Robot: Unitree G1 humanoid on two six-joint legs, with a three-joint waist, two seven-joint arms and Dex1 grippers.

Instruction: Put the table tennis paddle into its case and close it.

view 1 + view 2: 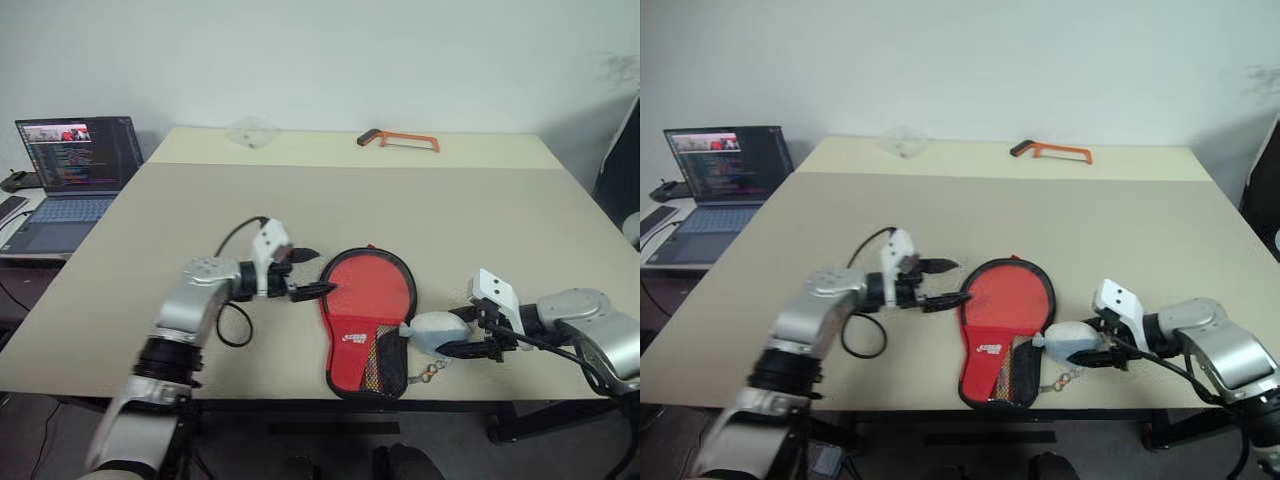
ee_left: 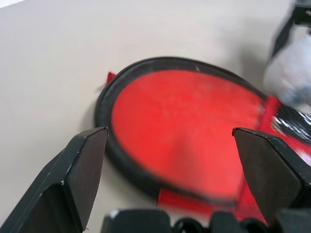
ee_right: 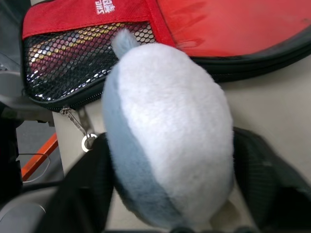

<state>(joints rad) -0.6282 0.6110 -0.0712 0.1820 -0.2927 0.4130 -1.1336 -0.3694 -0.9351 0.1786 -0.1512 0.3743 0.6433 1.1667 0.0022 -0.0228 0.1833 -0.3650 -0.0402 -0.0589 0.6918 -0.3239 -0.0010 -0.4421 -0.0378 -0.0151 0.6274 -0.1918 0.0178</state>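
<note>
Lower centre of the head views: red fabric paddle-shaped case [image 1: 367,320] flat, zipper seemingly closed, paddle presumably inside. Left gripper [image 1: 305,272] spread, empty; right gripper [image 1: 462,338] spread around grey-white fuzzy pouch [image 1: 434,330]. Looks nearly finished.

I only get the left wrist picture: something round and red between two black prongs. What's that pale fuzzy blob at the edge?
Observer: A grey-white oval pouch, right in front of the right gripper, beside the red case.
Operator: Is it tied to anything?
Observer: A small chain trails from it toward the case's lower end; where it ends I cannot tell.
Operator: Anything else around?
Observer: An orange hacksaw lies at the far edge of the table.
</note>
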